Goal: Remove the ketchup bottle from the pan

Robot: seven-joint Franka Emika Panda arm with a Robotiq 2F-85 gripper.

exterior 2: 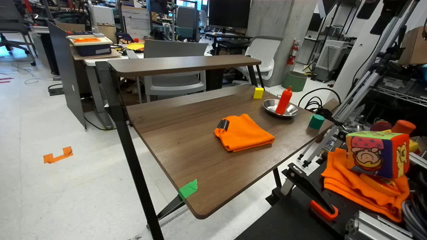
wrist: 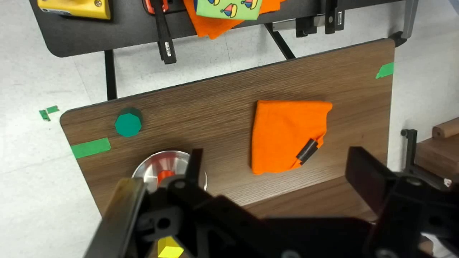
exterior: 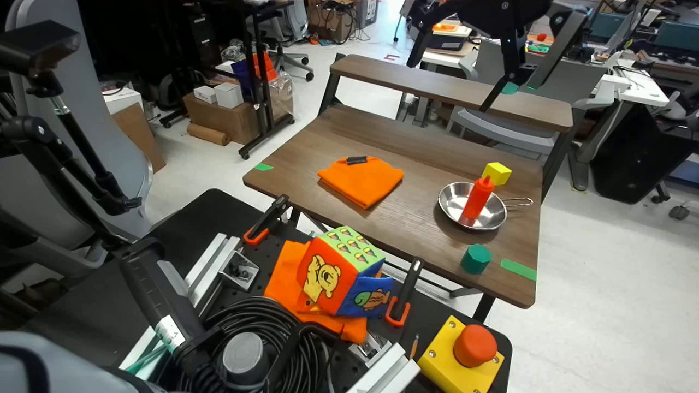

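The ketchup bottle (exterior: 478, 197) is slim and red and stands upright in the silver pan (exterior: 451, 203); in an exterior view the bottle (exterior 2: 284, 100) and pan (exterior 2: 269, 104) show near the table's far right. In the wrist view the pan (wrist: 146, 168) is at lower left, partly hidden by a gripper finger, and only a red part of the bottle (wrist: 165, 175) shows. My gripper (wrist: 275, 154) is open, with nothing between its fingers. It hangs high above the table, over the back shelf side in an exterior view (exterior: 452, 83), well apart from the bottle and pan.
A folded orange cloth (exterior: 361, 181) with a black clip lies mid-table. A yellow cube (exterior: 497, 173) sits behind the pan, and a green block (exterior: 475, 259) in front. A raised shelf (exterior: 437, 87) runs along the back. A soft toy cube (exterior: 343, 273) sits on the black cart.
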